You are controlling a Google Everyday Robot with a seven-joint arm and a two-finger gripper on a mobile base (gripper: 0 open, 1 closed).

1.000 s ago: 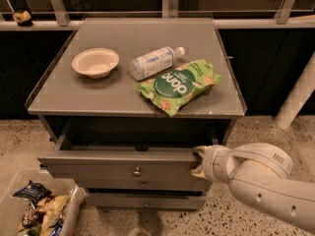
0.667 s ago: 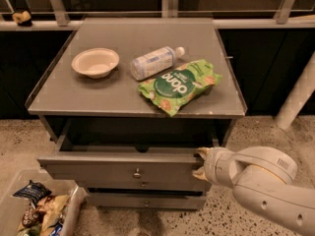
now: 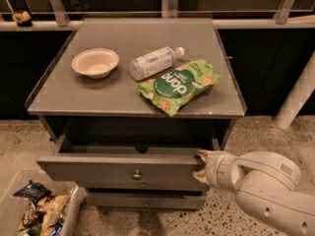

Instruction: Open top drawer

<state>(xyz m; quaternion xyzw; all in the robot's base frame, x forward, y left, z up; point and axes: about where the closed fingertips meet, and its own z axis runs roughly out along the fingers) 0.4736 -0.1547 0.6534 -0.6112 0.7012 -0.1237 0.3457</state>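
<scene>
At four o'clock the gripper [image 3: 201, 166] seems to pinch the right end of the top drawer [image 3: 98, 168]. The drawer barely moved; it looks open already.

The white arm [image 3: 268, 193] enters from the lower right and extends left and slightly upward. Its rounded wrist [image 3: 222, 170] carries the tool [image 3: 201, 165], positioned low, right of centre, pointing left.

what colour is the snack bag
Green bag, camera view; claw at right end of the top drawer.
</scene>
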